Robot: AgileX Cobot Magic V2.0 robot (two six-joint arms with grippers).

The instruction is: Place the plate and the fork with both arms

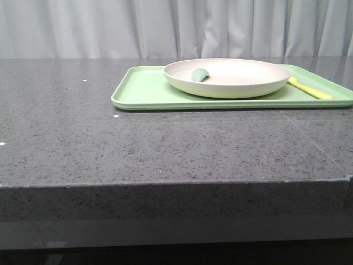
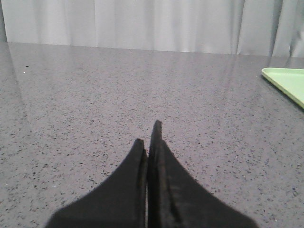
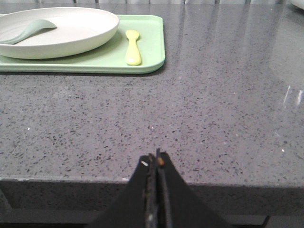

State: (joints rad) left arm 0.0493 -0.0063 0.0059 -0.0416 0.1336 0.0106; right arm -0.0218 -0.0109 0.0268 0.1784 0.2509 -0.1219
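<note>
The cream-white plate (image 1: 227,77) (image 3: 52,31) rests on a light-green tray (image 1: 143,91) (image 3: 147,52) at the back right of the table. The pale-yellow fork (image 1: 310,88) (image 3: 133,46) lies flat on the tray just to the right of the plate. A small teal-green utensil (image 1: 199,74) (image 3: 29,30) lies inside the plate. My left gripper (image 2: 148,135) is shut and empty, low over bare tabletop well to the left of the tray. My right gripper (image 3: 157,156) is shut and empty, at the table's front edge, far short of the fork. Neither gripper shows in the front view.
The grey speckled stone table (image 1: 165,143) has a thick front edge (image 1: 165,185). One corner of the tray (image 2: 287,83) shows in the left wrist view. White curtains (image 1: 165,27) hang behind the table.
</note>
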